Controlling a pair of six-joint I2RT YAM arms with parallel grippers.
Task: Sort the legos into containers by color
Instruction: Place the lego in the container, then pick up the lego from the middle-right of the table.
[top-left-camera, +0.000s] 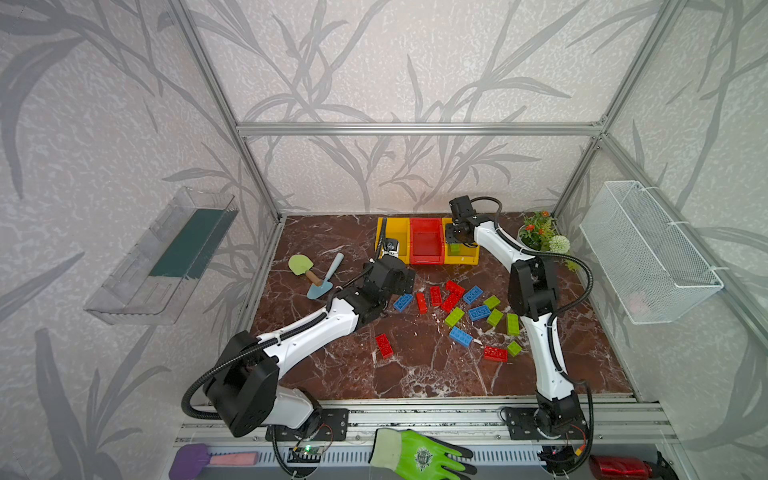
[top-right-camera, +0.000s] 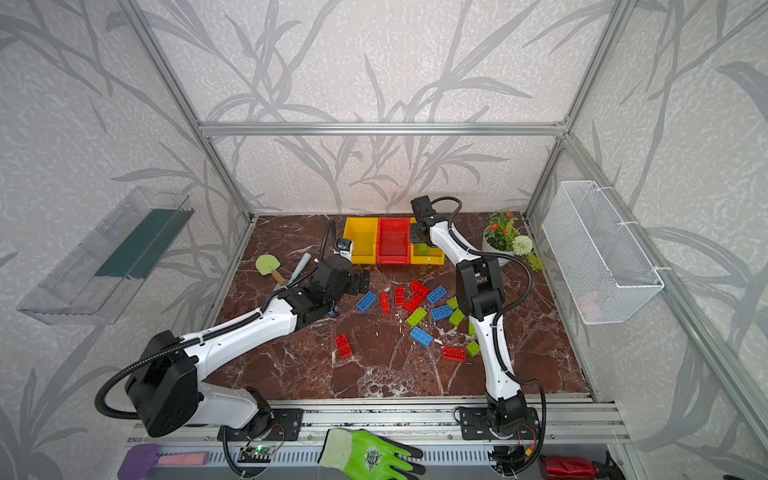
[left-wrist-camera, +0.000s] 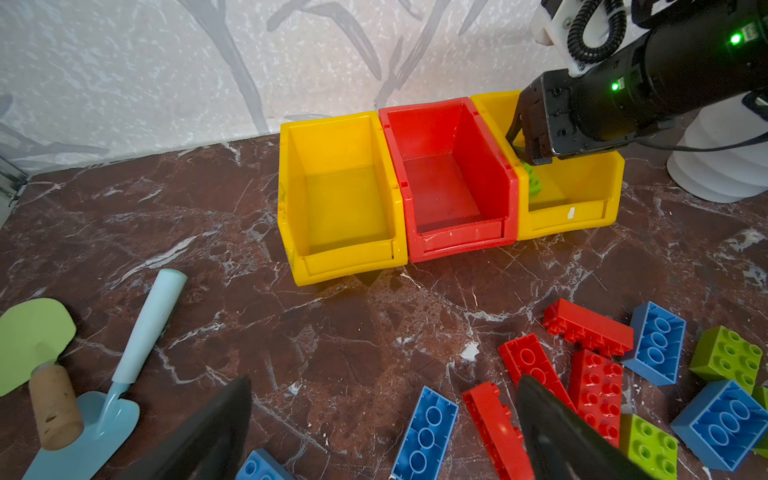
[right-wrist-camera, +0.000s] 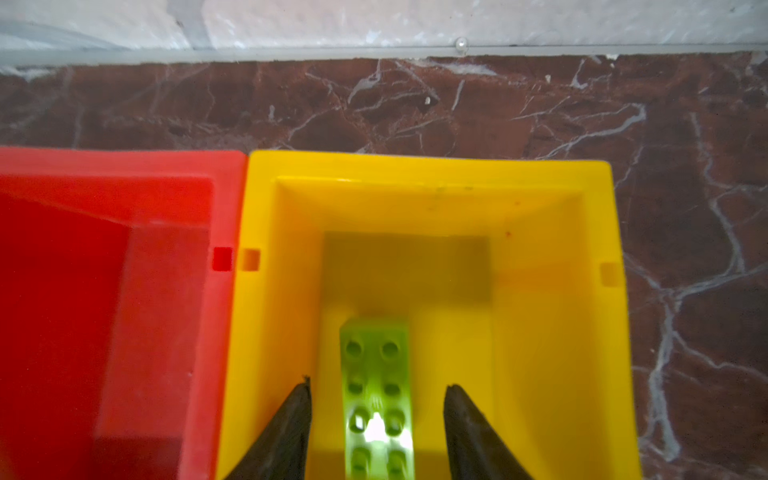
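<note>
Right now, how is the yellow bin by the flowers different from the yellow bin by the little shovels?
The yellow bin by the flowers holds one green lego; the yellow bin by the shovels is empty. The right gripper hangs over the first, jaws apart; none is over the second. Both touch the red bin.

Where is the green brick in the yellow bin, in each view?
In a top view: green brick in the yellow bin beside the red bin.
In a top view: same spot.
Left wrist: brick behind the red bin's wall.
Right wrist: brick between tips of the open right pincer.
Shared landmark: red bin.
</note>
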